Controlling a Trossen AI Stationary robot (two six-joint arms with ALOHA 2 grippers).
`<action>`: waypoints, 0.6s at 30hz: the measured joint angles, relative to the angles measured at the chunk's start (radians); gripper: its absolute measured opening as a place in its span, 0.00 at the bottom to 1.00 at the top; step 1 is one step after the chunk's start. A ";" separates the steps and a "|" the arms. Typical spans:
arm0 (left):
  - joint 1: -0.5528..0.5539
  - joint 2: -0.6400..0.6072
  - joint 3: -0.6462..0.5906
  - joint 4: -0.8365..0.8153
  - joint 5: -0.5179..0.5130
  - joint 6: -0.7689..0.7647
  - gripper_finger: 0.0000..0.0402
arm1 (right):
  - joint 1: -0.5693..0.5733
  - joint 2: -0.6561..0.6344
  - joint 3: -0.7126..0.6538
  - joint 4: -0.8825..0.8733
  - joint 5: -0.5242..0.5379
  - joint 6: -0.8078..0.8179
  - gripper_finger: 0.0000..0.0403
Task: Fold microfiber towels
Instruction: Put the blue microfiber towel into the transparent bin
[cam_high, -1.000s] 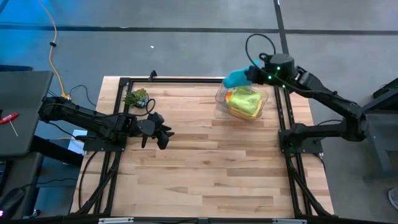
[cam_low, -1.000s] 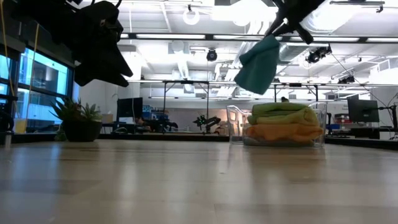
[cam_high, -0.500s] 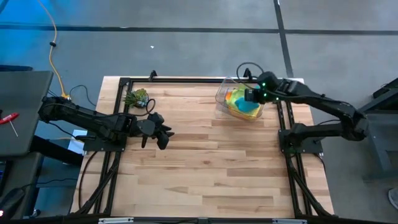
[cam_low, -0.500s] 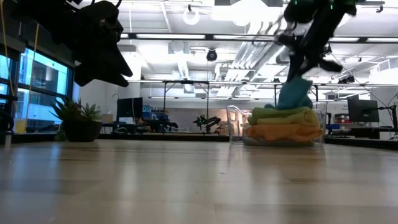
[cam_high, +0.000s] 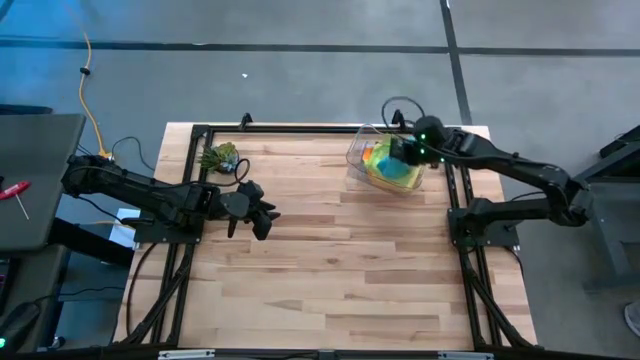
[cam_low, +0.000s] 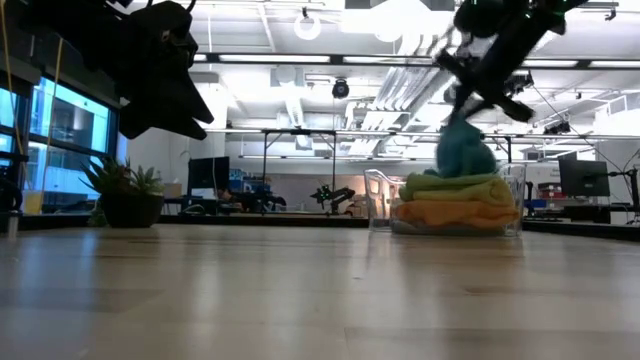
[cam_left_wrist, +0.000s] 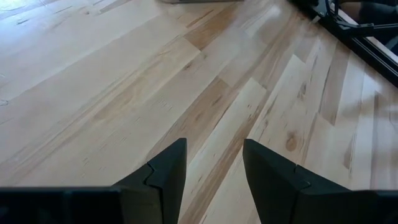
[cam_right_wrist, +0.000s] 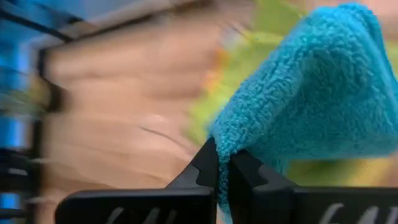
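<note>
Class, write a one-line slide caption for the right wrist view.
Right gripper, jaws shut on a teal towel.

**Room & bkgd: what we see**

We see a wooden plank table (cam_high: 330, 250) on a grey floor (cam_high: 300, 80) crossed by dark seams. At approx 9 o'clock of the table sits a dark side desk (cam_high: 30, 180); a yellow cable (cam_high: 90, 70) trails at 11. Low view: we look into an open white ceiling w/ pipes and strip lights (cam_low: 300, 60), blue-lit windows (cam_low: 60, 130) at left, monitors (cam_low: 585, 178) at far right.

Overhead, table-level, 2 wrist views
</note>
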 joint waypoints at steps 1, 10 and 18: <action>0.000 0.000 0.000 0.000 0.000 0.000 0.37 | -0.002 0.002 0.014 0.037 0.001 0.000 0.00; 0.000 0.000 0.000 0.000 0.000 0.001 0.37 | -0.087 0.147 0.251 0.228 -0.023 -0.062 0.00; 0.000 0.000 0.000 -0.001 0.006 0.003 0.37 | -0.099 0.178 0.332 0.119 -0.009 -0.142 0.00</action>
